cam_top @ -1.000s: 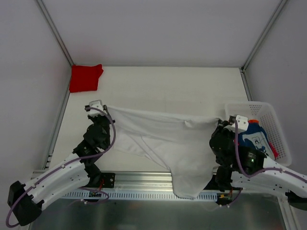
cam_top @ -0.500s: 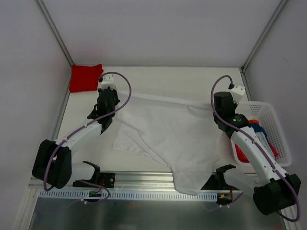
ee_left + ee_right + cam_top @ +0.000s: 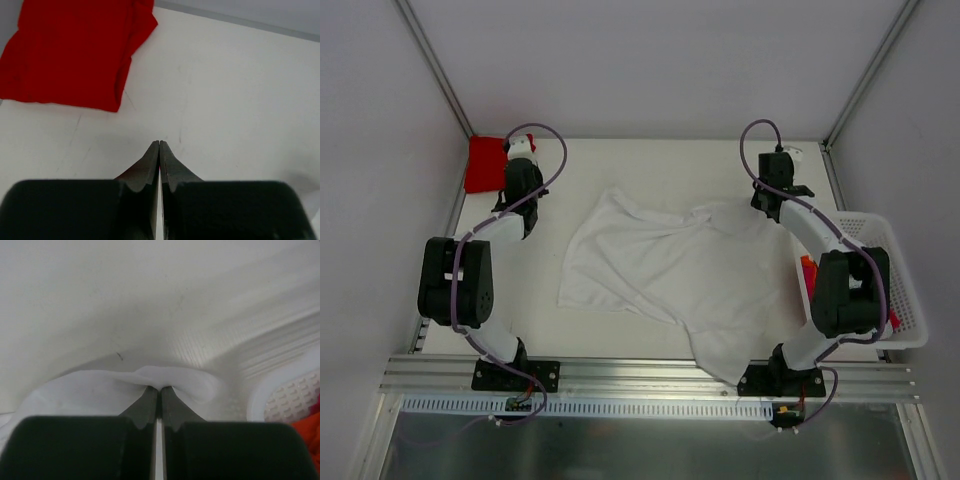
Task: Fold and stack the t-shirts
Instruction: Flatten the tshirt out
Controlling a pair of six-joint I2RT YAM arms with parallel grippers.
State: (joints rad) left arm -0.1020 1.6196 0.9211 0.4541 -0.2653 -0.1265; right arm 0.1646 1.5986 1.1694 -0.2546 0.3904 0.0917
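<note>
Right now the left hand (image 3: 159, 145) is squeezed shut with nothing in it, near the red tee (image 3: 75, 50). The right hand (image 3: 159, 389) pinches the edge of the white tee (image 3: 670, 270), which lies rumpled on the table (image 3: 650, 170).

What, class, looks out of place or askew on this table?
The white t-shirt lies rumpled and skewed, one end trailing over the near edge of the table. Only the right claw pinches its edge; the left claw is shut on nothing, near the folded red t-shirt.
</note>
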